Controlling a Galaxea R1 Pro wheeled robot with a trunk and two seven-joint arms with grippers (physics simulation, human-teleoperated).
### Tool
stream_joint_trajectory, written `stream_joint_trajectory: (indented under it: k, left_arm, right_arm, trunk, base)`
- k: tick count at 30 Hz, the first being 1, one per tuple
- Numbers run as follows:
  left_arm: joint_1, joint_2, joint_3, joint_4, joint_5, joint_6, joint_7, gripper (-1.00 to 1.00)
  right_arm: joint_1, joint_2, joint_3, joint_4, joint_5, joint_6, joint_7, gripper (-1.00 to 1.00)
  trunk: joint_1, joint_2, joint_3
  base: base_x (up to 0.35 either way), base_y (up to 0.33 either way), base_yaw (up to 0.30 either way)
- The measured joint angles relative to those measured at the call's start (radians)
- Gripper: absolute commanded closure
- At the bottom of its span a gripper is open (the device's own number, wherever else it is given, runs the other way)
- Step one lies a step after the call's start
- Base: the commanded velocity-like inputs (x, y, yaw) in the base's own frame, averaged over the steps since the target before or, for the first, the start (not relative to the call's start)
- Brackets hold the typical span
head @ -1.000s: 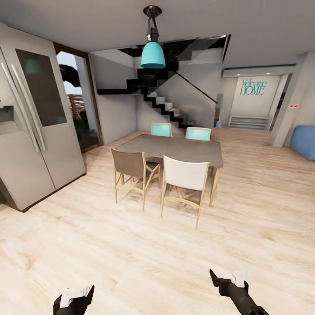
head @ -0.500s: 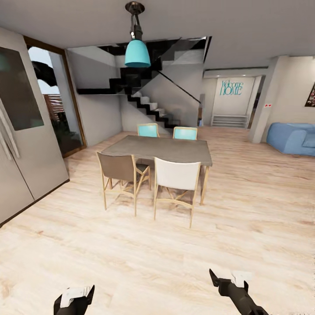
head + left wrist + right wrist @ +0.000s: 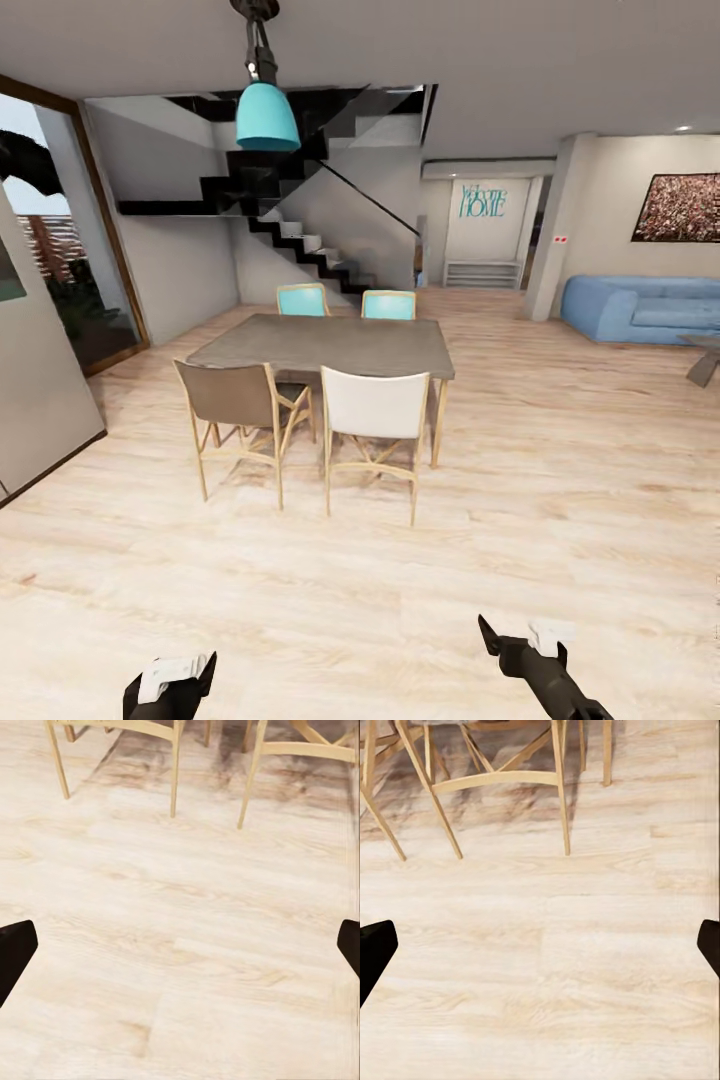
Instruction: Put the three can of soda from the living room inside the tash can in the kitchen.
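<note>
Robot facing a dining table (image 3: 330,345) on a wood floor (image 3: 560,470).
Beyond the table, a blue sofa (image 3: 640,310); nearer than it, left gripper (image 3: 170,680) and right gripper (image 3: 523,645) spread wide, empty.

Home: dining table (image 3: 330,345), sofa (image 3: 640,310), stairs (image 3: 300,240)

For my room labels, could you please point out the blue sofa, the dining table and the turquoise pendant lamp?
blue sofa (image 3: 640,312): head view, seat cushion.
dining table (image 3: 330,345): head view, grey top.
turquoise pendant lamp (image 3: 267,118): head view, shade.
</note>
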Motion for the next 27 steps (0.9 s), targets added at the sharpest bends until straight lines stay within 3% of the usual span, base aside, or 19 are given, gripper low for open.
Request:
stream_joint_trajectory:
  k: [15,27]
  left_arm:
    - [0.000,0.001,0.000,0.000,0.001,0.000,0.000,-1.00]
    - [0.001,0.003,0.000,0.000,0.003,-0.001,0.001,-1.00]
  right_arm:
    - [0.000,0.000,-0.002,0.000,0.000,-0.001,0.000,-1.00]
    - [0.000,0.000,-0.004,0.000,-0.001,-0.001,0.000,-1.00]
  trunk:
    - [0.000,0.000,0.000]
    - [0.000,0.000,0.000]
  base:
    - [0.129,-0.247,-0.246]
    - [0.024,-0.265,-0.248]
